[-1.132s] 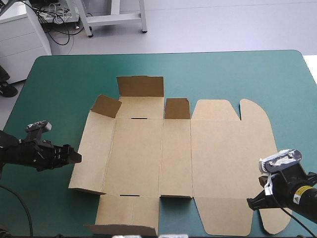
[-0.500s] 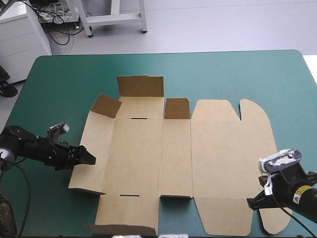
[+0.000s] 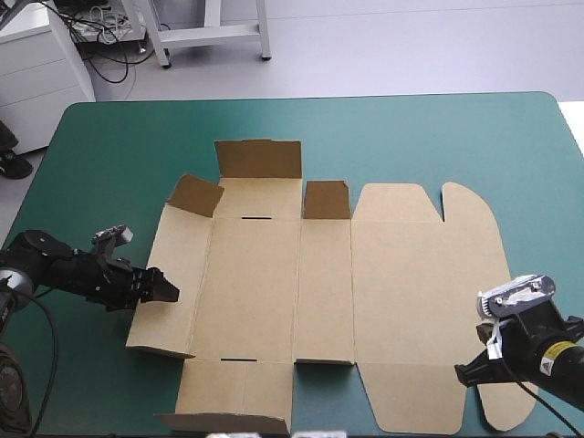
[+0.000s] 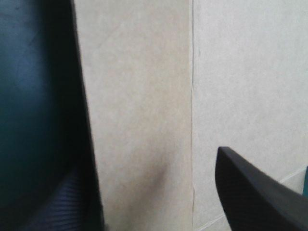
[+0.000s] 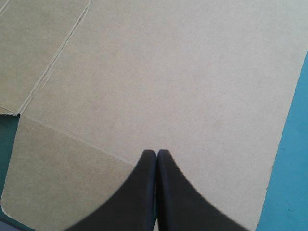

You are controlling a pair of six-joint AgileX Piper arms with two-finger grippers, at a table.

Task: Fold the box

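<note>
The brown box (image 3: 365,274) lies spread as a cut sheet on the teal-green cover (image 3: 411,137). Its far flap (image 3: 259,158) and two small flaps (image 3: 196,194), (image 3: 327,199) stand raised. My left gripper (image 3: 164,290) is at the sheet's left edge and is open. In the left wrist view my left gripper (image 4: 154,163) has the box's (image 4: 139,96) left panel between its fingers, one finger over the board and the other at the outer edge. My right gripper (image 3: 464,374) is shut, well above the near right part of the sheet. Its tip (image 5: 157,152) rests above plain board (image 5: 168,72).
A near flap (image 3: 224,422) of the sheet curls up at the table's front edge. Bare teal-green cover lies beyond the sheet's far side and to the left of it (image 3: 91,164).
My left gripper has moved right, from off the sheet to its left edge, and has barely shifted just before now. The right gripper and the sheet have stayed put.
</note>
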